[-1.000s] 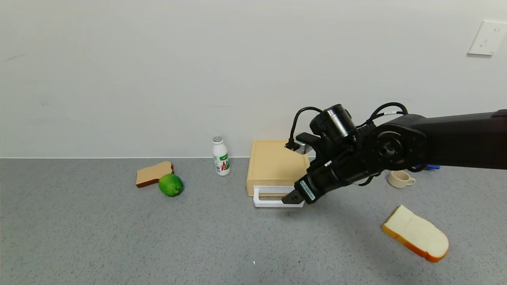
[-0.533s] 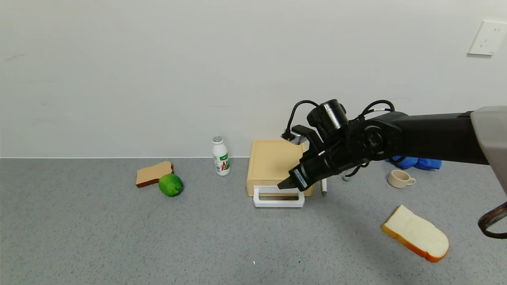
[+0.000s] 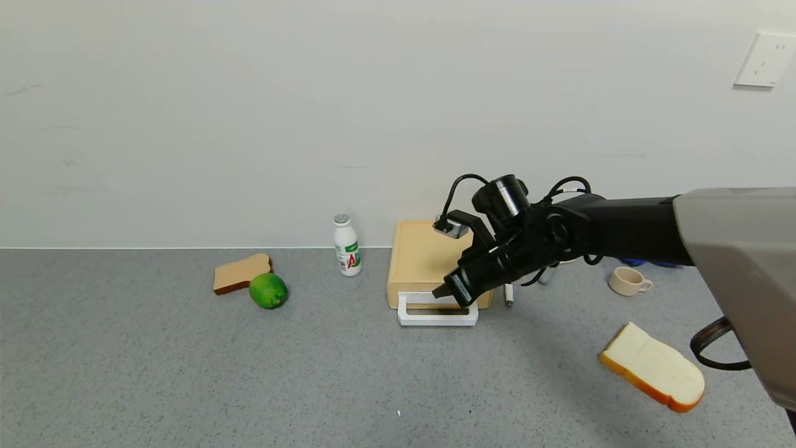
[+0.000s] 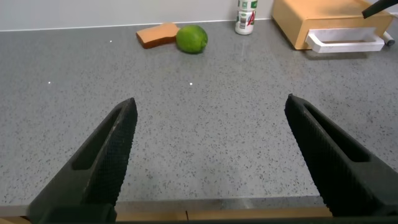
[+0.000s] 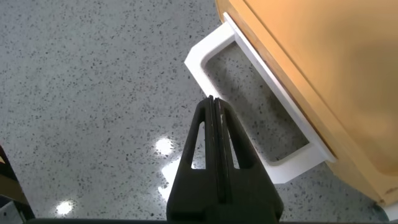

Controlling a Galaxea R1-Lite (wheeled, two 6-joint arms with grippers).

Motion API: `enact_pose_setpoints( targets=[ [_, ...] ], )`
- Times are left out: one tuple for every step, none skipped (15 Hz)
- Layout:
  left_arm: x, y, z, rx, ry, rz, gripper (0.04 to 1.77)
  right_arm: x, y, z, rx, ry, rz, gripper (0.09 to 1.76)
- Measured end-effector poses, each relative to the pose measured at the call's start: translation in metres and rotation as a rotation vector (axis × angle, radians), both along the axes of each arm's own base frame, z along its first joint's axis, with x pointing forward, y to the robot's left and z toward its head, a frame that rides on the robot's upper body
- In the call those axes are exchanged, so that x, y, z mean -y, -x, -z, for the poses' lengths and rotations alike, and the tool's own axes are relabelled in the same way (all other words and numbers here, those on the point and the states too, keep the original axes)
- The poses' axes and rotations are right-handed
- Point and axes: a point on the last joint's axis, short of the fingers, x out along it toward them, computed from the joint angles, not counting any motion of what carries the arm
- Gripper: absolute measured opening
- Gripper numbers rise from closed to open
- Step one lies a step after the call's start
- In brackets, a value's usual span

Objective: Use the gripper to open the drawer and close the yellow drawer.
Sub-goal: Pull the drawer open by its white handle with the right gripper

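Drawer (image 3: pixel 435 267) sits by the back wall, tray pushed back flush now. My right gripper (image 3: pixel 443 291), fingers pressed together, is right by the handle (image 3: pixel 437 317); looks basically done.

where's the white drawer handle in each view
Head view: the white handle lies at the front of the yellow drawer, centre of the picture, just below the right hand.
Left wrist view: handle at the upper right corner, far off.
Right wrist view: handle fills the middle, beyond the shut fingertips.
Shared landmark: the pale-yellow box behind it.
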Motion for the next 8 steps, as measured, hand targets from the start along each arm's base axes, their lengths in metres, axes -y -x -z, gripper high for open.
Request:
enact_pose_setpoints(
  targets=[
    [0.0, 0.0, 0.0, -0.001, 0.0, 0.0, 1.72, 0.0, -0.003, 0.004, -0.001, 0.001, -0.004, 0.12],
    [0.0, 0.0, 0.0, 0.0, 0.0, 0.0, 1.72, -0.002, -0.005, 0.008, -0.005, 0.002, -0.005, 0.12],
    [0.0, 0.0, 0.0, 0.0, 0.0, 0.0, 1.72, -0.003, -0.007, 0.011, -0.009, 0.002, -0.003, 0.11],
    [0.0, 0.0, 0.0, 0.0, 0.0, 0.0, 1.72, -0.004, -0.009, 0.014, -0.013, 0.002, 0.0, 0.11],
    [0.0, 0.0, 0.0, 0.0, 0.001, 0.0, 1.72, -0.005, -0.01, 0.017, -0.017, 0.004, 0.002, 0.11],
    [0.0, 0.0, 0.0, 0.0, 0.001, 0.0, 1.72, -0.006, -0.012, 0.021, -0.018, 0.002, 0.008, 0.11],
    [0.0, 0.0, 0.0, 0.0, 0.001, 0.0, 1.72, -0.007, -0.014, 0.024, -0.02, -0.007, 0.018, 0.11],
    [0.0, 0.0, 0.0, 0.0, 0.0, 0.0, 1.72, -0.008, -0.016, 0.027, -0.027, -0.018, 0.031, 0.11]
  ],
)
